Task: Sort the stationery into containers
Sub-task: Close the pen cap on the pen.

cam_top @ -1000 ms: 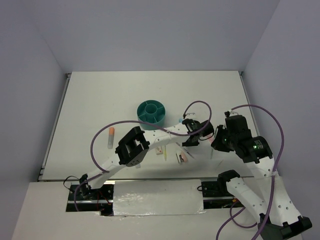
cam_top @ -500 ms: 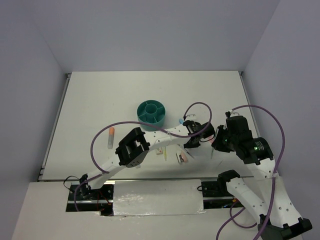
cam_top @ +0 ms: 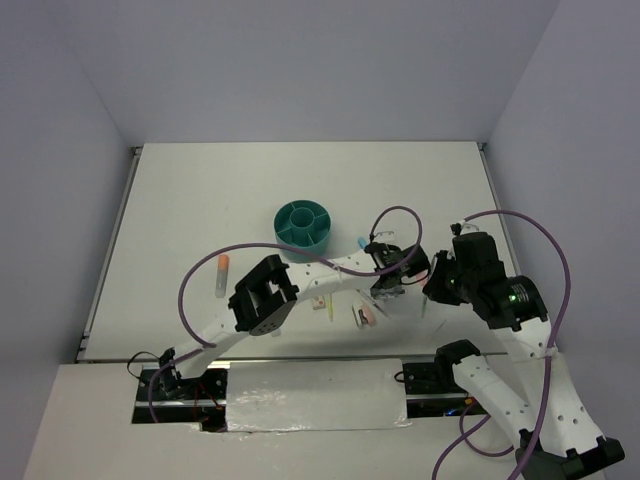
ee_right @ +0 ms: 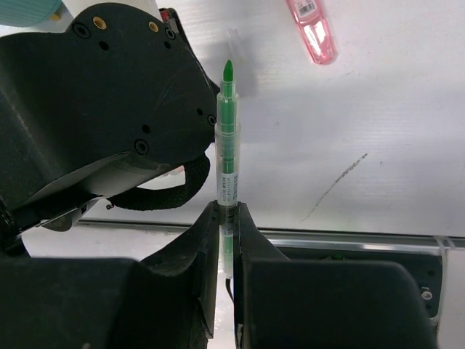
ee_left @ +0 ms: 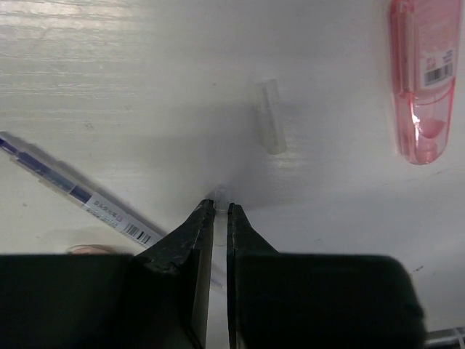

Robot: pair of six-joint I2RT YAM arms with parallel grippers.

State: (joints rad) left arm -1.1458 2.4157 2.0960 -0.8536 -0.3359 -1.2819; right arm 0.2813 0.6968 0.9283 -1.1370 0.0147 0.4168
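Right pincer (ee_right: 227, 209) clamped on green pen (ee_right: 227, 138) (grip legible only from its own wrist view); left pincer (ee_left: 220, 211) narrowed to a slit, hold indeterminable, near pink tape dispenser (ee_left: 423, 80).

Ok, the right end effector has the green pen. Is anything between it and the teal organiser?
Yes. The left arm's wrist and left end effector sit low over the table, directly between the green pen, held in the right end effector, and the teal organiser. A straight move would likely meet them.
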